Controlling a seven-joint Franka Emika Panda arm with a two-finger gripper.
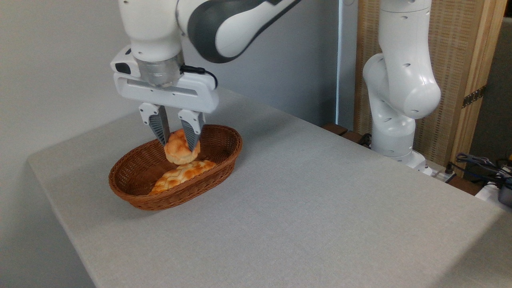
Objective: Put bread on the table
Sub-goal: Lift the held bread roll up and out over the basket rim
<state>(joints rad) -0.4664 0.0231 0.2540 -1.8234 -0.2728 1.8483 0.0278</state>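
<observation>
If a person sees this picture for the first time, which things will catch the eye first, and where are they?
The eye goes first to the white claw at upper left, closed on a small round bun above the brown wicker basket. Below the bun a longer braided loaf lies in the basket, which stands on the left part of the grey table. At right, the arm's white base stands beyond the table's far edge.

Plain grey wall [280, 72], slatted wooden screen [460, 60] at right
</observation>
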